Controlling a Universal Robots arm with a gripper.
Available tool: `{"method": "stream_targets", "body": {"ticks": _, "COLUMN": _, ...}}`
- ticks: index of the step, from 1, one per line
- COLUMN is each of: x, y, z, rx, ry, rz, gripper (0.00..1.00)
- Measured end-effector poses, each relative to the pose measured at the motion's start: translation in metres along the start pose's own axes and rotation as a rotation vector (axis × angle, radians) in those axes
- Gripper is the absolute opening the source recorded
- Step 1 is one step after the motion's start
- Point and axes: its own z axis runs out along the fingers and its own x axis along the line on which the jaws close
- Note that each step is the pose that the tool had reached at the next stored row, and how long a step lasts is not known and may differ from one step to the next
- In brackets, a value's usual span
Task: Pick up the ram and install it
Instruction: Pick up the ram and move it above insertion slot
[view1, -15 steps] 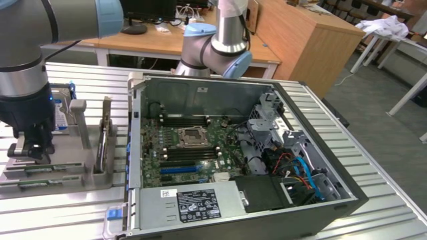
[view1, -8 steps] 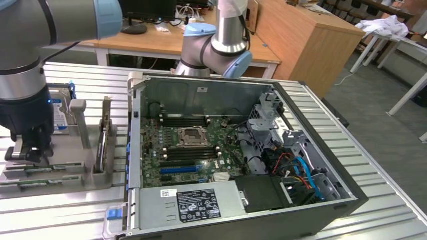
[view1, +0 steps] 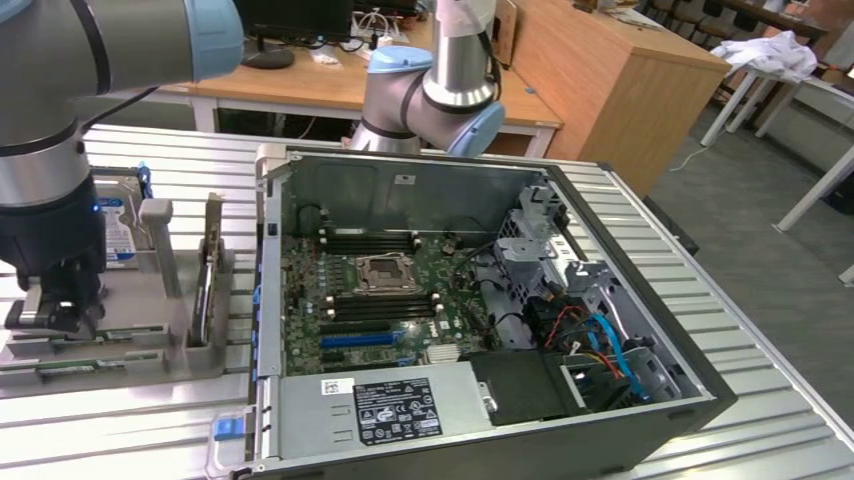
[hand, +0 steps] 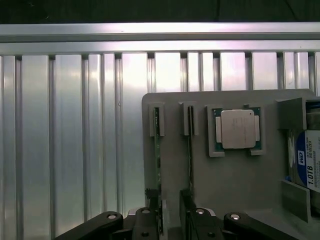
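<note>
End effector (hand: 170, 212), jaws apart, at ram (hand: 157, 150) in grey holder (hand: 230, 185)

An open computer case (view1: 694, 400) lies on its side on the slatted metal table (hand: 75, 150). Inside it are a green motherboard (view1: 400, 315) with a bare processor socket (view1: 387, 270), a labelled silver power supply (view1: 387, 405), and blue and orange cables (view1: 607, 345). On the exterior view's left sits a grey holder (hand: 235, 185), with a square silver processor chip (hand: 237, 129) in a recess and a blue-labelled hard drive (hand: 307, 165) standing on edge. Behind are wooden desks (view1: 601, 80); one carries a computer monitor (view1: 267, 58).
</note>
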Motion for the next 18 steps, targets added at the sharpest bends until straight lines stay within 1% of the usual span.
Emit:
{"method": "stream_targets", "body": {"ticks": 7, "x": 0.0024, "y": -0.0001, "z": -0.0001, "rx": 0.0000, "ry": 0.0001, "rz": 0.000, "gripper": 0.31}}
{"method": "stream_targets", "body": {"ticks": 14, "x": 0.0025, "y": -0.0001, "z": 0.0001, "rx": 0.0001, "ry": -0.0001, "rz": 0.000, "gripper": 0.31}}
{"method": "stream_targets", "body": {"ticks": 18, "x": 0.0030, "y": -0.0002, "z": 0.0023, "rx": 0.0000, "ry": 0.0000, "rz": 0.000, "gripper": 0.31}}
